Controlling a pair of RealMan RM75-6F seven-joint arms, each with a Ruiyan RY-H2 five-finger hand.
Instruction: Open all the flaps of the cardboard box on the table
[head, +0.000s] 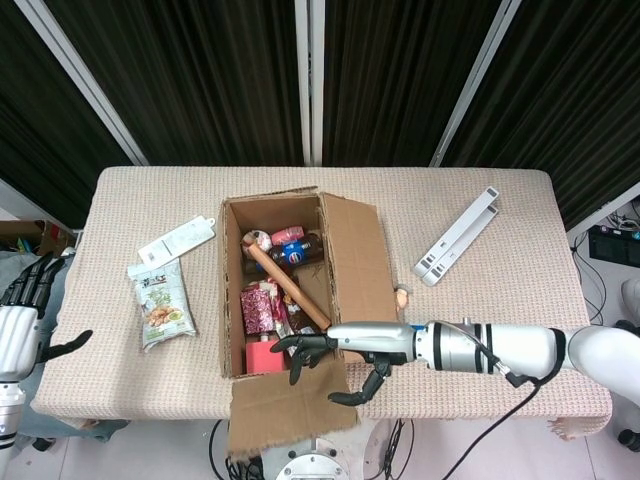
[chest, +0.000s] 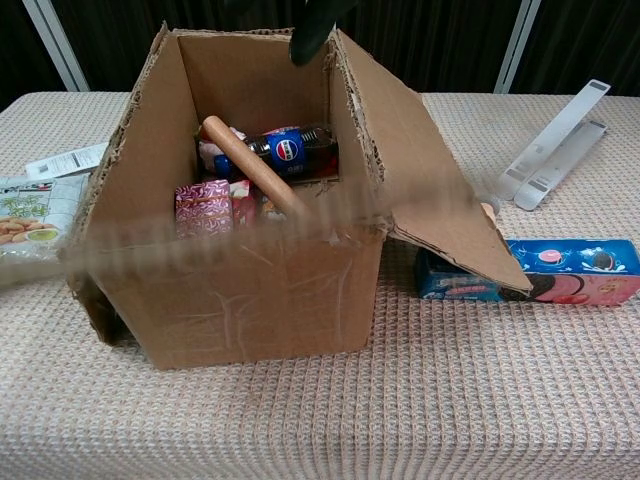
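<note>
Two flaps hang folded out on the cardboard box (head: 285, 290) mid-worktop; right hand (head: 335, 362), fingers spread and empty, sits at its near edge, left hand (head: 22, 320) well away.

The near flap (head: 285, 412) is a blur in chest view; the left hand (head: 25, 320) is cropped at nine o'clock

One cardboard box (head: 285, 300). Inside: one cola bottle (chest: 285, 148), one wooden rolling pin (chest: 255, 165), one pink packet (chest: 203, 207). On the table: one snack bag (head: 160, 303), one white tag (head: 177, 239), one white stand (head: 457, 235), one blue biscuit box (chest: 565, 270).
</note>
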